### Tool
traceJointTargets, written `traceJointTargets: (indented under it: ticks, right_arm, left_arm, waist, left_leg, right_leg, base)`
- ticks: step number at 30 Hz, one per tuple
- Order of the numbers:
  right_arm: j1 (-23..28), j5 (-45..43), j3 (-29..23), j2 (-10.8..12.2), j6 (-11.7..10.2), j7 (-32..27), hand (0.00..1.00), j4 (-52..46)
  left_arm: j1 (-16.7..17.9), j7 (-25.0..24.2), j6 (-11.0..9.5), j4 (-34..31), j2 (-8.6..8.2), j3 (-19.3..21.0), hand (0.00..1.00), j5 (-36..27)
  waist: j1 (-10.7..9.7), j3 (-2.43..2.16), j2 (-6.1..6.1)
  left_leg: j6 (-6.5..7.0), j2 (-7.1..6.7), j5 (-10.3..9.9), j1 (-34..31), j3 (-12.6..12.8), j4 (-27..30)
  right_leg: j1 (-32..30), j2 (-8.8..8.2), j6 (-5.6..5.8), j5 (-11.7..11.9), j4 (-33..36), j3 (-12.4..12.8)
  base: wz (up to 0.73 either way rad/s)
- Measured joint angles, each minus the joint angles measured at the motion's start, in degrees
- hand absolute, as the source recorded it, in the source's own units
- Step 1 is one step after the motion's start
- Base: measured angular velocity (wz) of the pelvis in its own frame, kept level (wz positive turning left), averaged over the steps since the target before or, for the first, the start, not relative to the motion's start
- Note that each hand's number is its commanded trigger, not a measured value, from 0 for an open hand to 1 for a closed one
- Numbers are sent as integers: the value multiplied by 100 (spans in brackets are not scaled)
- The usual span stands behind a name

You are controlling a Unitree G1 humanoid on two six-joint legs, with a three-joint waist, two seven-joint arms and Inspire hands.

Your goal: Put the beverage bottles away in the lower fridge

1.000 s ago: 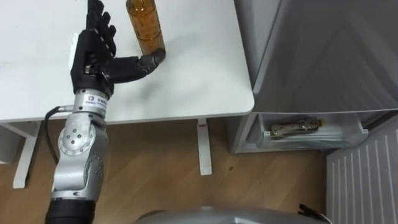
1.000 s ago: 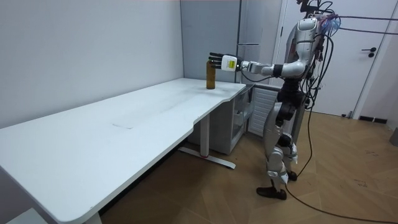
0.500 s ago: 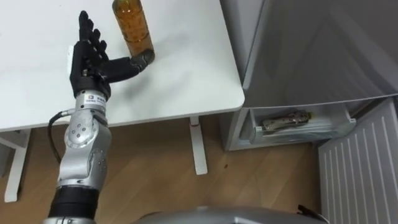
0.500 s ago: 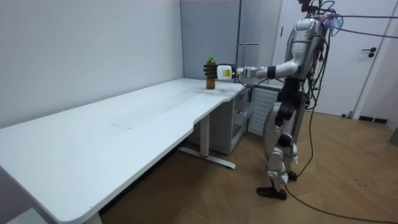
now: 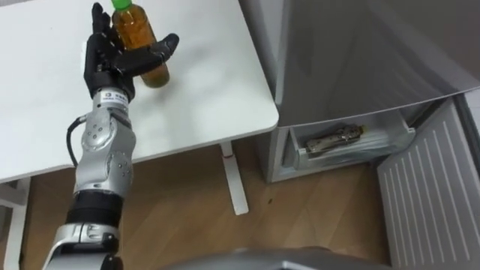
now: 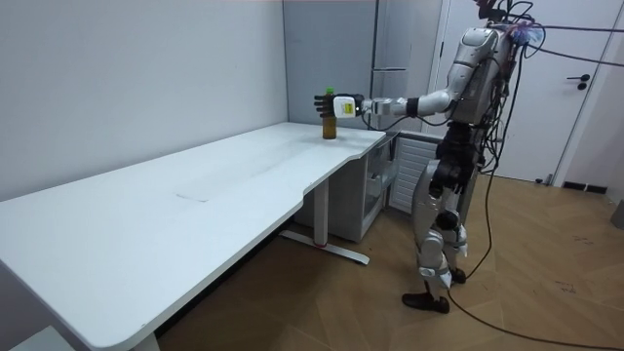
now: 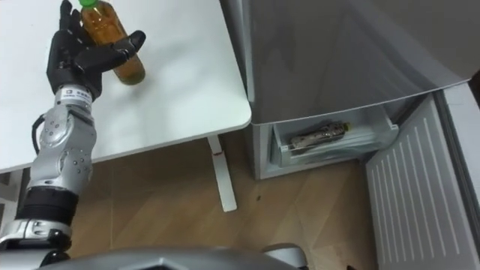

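**A:** Left eye view first: where is the drink?

**B:** The bottle (image 5: 137, 30), amber with a green cap, stands upright on the white counter (image 5: 202, 82). The left hand (image 5: 111, 61) is spread open around it. The fingers (image 5: 99, 34) are straight along the bottle's left side, and the thumb (image 5: 163, 46) reaches across its front, so the bottle sits in the gap between them. Nothing is curled round it, and I can't tell whether they press it.

**A:** And the room view?

**B:** The robot stands upright at the counter's end, beside the fridge (image 6: 390, 58). Its left arm is stretched out level, with the hand at the bottle's upper part and the bottle's base on the counter.

**A:** Right eye view?

**B:** The fridge's lower drawer (image 7: 375, 139) is open, well apart from the hand. A second bottle (image 7: 319, 136) lies in it on its side.
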Motion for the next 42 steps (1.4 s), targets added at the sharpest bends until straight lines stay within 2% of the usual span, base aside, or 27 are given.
traceJointTargets:
  ticks: [3,6,10,12,20,27,32,36,42]
  right_arm:
    - [11,-326,4,-12,126,-1,0,-25]
    - [13,-569,6,2,223,2,0,-21]
    - [51,-777,3,4,247,-11,0,-17]
    - [80,-901,0,4,318,-47,0,-21]
    - [104,-1018,0,8,452,-70,0,-35]
    - [113,-1069,-36,9,698,-78,0,-197]
    - [73,-1230,-78,12,719,-66,0,-292]
    - [53,-1231,-82,15,722,-31,0,-298]
    - [76,-1231,-115,24,797,0,0,-296]
  left_arm:
    - [-7,0,33,0,11,32,0,-10]
    - [-49,4,36,0,14,24,0,-17]
    - [-135,62,36,-1,38,24,0,-21]
    - [-156,89,36,0,129,24,0,-71]
    - [-286,130,53,1,382,101,0,-289]
    - [-351,149,332,13,415,198,0,-411]
    - [-362,249,474,89,435,245,0,-450]
    - [-491,256,603,460,438,322,0,-447]
    - [-492,267,675,526,442,323,0,-447]
  waist:
    - [-49,-8,3]
    - [-79,1,-21]
    - [-97,-33,-96]
    - [-112,-54,-120]
    - [-133,-58,-92]
    - [-134,-62,-77]
    - [-190,-61,-85]
    - [-191,-62,-84]
    - [-191,-60,-82]
  left_leg:
    - [-1,15,2,3,100,13]
    - [-1,16,1,58,120,-6]
    - [0,17,1,81,132,-54]
    - [-1,26,0,93,141,-53]
    - [-8,36,-3,182,276,-134]
    - [-17,38,3,184,352,-159]
    - [-21,42,4,194,380,-175]
    - [-37,54,-6,212,404,-184]
    - [-66,96,-24,229,433,-182]
  right_leg:
    - [-76,9,-8,5,29,88]
    - [-85,11,-8,5,91,138]
    - [-86,18,-8,5,92,202]
    - [-82,25,-9,6,96,221]
    - [-75,37,-13,8,104,358]
    - [-152,44,-16,10,107,375]
    - [-170,44,-25,17,100,376]
    - [-168,55,-25,17,99,377]
    - [-170,89,-34,23,99,376]
  base:
    - [-17]
    - [-8]
    - [-6]
    - [-4]
    - [-9]
    - [-3]
    - [-3]
    - [-2]
    - [-1]
